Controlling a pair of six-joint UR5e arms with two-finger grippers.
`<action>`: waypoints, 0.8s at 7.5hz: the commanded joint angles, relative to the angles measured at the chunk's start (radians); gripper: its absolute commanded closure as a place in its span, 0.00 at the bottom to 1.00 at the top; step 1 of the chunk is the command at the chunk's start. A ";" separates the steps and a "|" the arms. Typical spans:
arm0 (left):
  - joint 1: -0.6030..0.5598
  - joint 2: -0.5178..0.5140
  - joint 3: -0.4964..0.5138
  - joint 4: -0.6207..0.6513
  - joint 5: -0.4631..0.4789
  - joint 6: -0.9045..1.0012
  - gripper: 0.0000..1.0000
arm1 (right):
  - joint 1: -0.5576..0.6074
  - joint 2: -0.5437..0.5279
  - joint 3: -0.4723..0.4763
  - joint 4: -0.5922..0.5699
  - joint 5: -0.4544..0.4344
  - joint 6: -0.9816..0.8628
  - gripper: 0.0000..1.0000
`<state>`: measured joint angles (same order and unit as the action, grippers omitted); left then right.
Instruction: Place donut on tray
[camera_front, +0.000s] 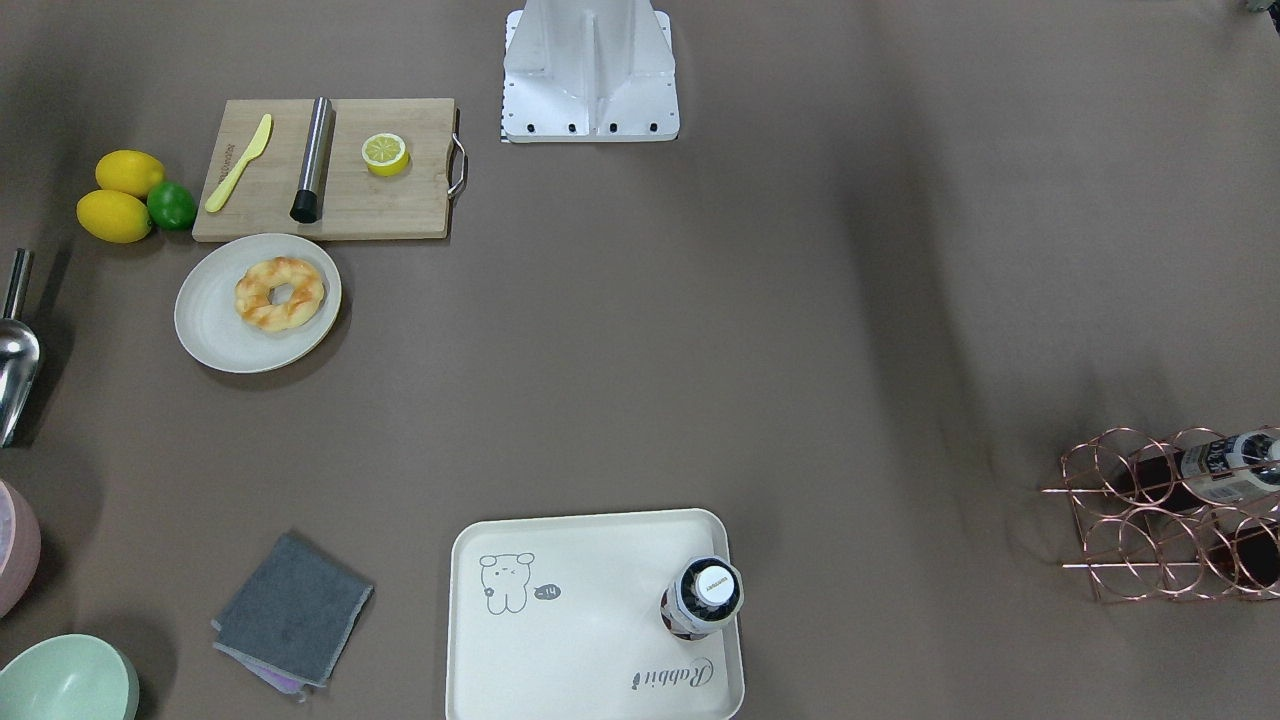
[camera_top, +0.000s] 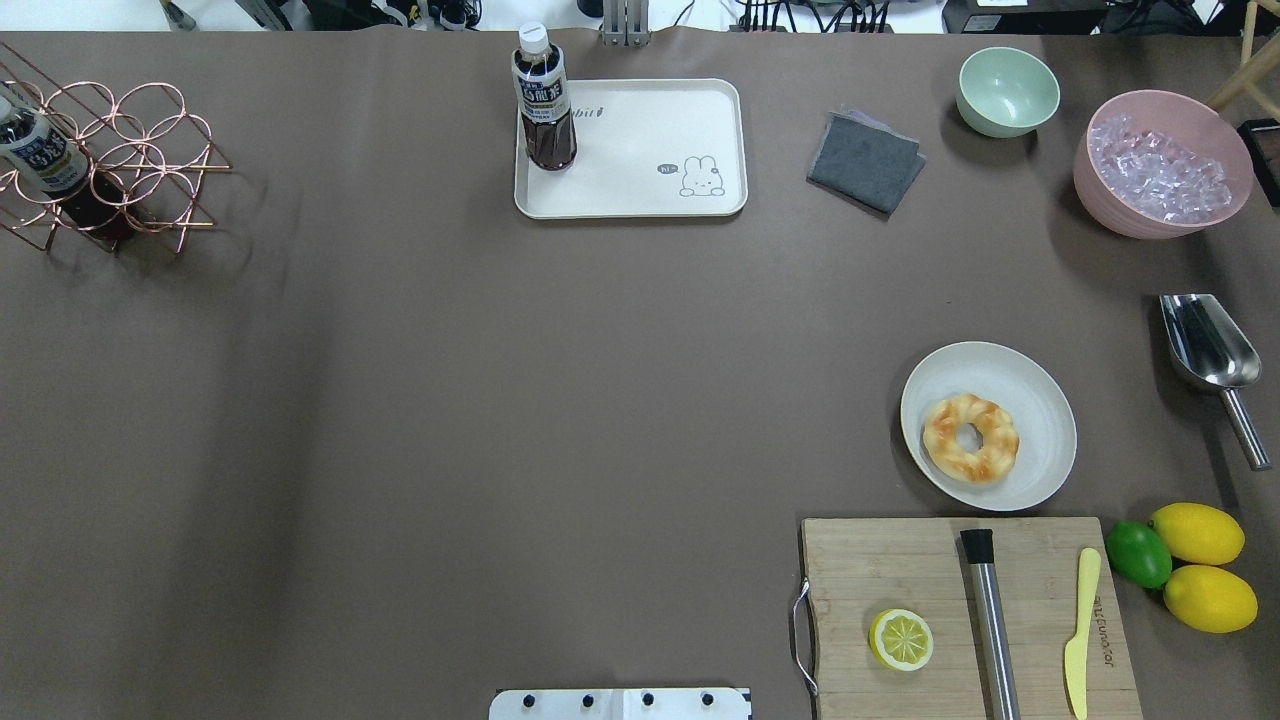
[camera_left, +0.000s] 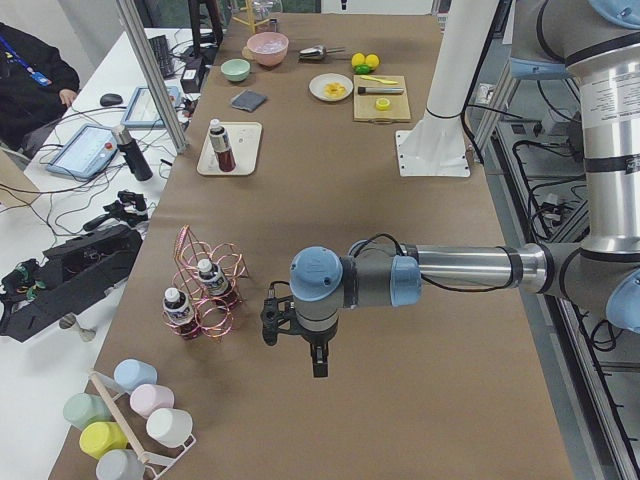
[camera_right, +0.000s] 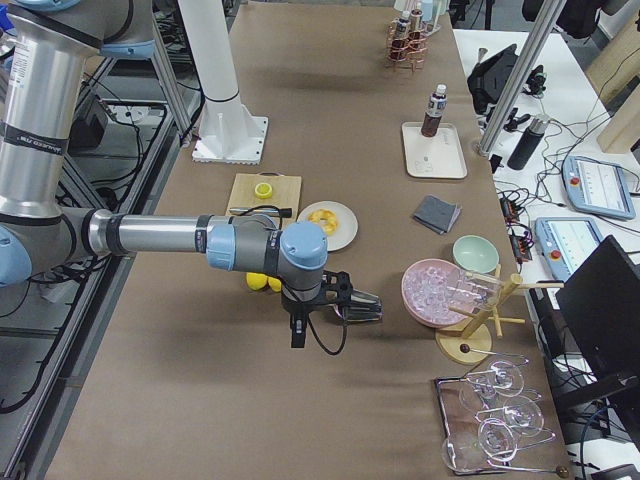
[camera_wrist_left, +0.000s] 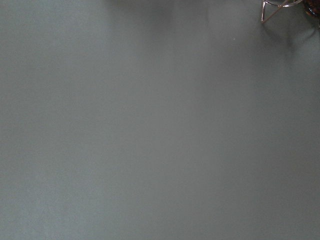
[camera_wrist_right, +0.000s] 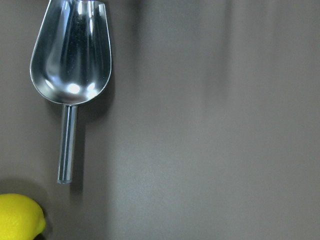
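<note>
The donut (camera_front: 280, 292) is a twisted golden-brown ring lying on a round off-white plate (camera_front: 215, 335); it also shows in the overhead view (camera_top: 970, 438). The cream tray (camera_front: 590, 650) with the rabbit drawing lies across the table (camera_top: 650, 150) and holds an upright dark bottle (camera_top: 545, 100) at one end. My left gripper (camera_left: 317, 358) hangs above bare table near the wire rack. My right gripper (camera_right: 297, 335) hangs above the table near the scoop. Both show only in the side views, so I cannot tell whether they are open or shut.
A wooden cutting board (camera_top: 900, 570) with a half lemon (camera_top: 901, 639), a steel rod and a yellow knife sits beside the plate. Two lemons and a lime (camera_top: 1138, 553), a metal scoop (camera_top: 1205, 345), a grey cloth (camera_top: 865, 162), two bowls and a copper bottle rack (camera_top: 110, 160) stand around.
</note>
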<state>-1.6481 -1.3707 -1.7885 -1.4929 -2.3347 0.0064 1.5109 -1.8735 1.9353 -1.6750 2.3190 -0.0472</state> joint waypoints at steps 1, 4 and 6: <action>-0.001 0.001 0.003 0.000 0.000 -0.003 0.02 | -0.168 0.008 0.098 0.024 0.036 0.239 0.00; -0.003 0.004 0.004 0.000 0.000 -0.003 0.02 | -0.410 0.013 0.015 0.509 0.024 0.696 0.00; -0.003 -0.005 0.012 0.000 0.002 -0.003 0.02 | -0.515 0.074 -0.088 0.703 -0.015 0.872 0.00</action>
<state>-1.6505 -1.3693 -1.7807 -1.4926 -2.3347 0.0031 1.1034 -1.8426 1.9270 -1.1475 2.3378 0.6559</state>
